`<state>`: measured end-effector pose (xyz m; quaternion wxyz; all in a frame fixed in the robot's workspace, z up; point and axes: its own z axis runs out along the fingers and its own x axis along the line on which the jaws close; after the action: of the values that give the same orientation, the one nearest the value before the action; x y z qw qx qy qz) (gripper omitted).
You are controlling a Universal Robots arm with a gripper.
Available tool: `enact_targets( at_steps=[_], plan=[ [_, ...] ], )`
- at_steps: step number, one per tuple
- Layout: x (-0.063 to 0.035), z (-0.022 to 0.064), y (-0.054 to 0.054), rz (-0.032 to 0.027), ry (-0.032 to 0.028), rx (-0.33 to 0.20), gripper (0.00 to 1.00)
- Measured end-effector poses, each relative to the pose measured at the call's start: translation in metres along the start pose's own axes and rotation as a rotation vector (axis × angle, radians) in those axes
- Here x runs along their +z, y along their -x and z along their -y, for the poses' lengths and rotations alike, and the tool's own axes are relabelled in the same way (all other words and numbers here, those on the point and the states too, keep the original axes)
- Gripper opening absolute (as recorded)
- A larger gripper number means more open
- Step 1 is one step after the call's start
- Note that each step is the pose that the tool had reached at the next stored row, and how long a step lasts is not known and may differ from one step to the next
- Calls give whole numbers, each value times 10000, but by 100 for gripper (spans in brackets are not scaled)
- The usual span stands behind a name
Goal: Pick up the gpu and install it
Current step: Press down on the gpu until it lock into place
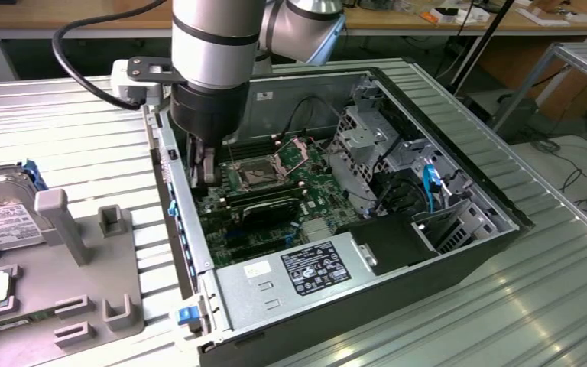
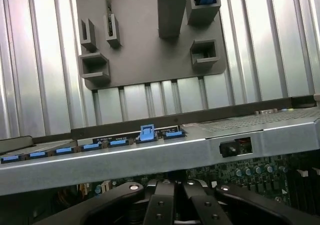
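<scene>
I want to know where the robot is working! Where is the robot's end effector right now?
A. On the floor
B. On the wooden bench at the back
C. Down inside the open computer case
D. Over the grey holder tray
C: the end effector reaches down inside the open computer case, just above the green motherboard.

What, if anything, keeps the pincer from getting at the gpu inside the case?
Likely nothing, so yes: the case lies open on top, the shut pincer hangs inside right beside the gpu, and nothing visible stands between them.
</scene>
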<state>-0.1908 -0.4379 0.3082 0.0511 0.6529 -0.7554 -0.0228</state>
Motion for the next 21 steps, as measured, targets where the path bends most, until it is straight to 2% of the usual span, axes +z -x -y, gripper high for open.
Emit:
enact_targets(
  at_steps=[2, 4, 5, 8, 21],
  plan=[
    [-5, 42, 39, -1, 22, 2, 11],
    [-14, 119, 49, -110, 75, 11, 11],
    [-14, 127, 37, -285, 62, 31, 11],
    [-10, 135, -15, -537, 30, 58, 11],
    [16, 40, -51, -540, 31, 60, 11]
  ],
)
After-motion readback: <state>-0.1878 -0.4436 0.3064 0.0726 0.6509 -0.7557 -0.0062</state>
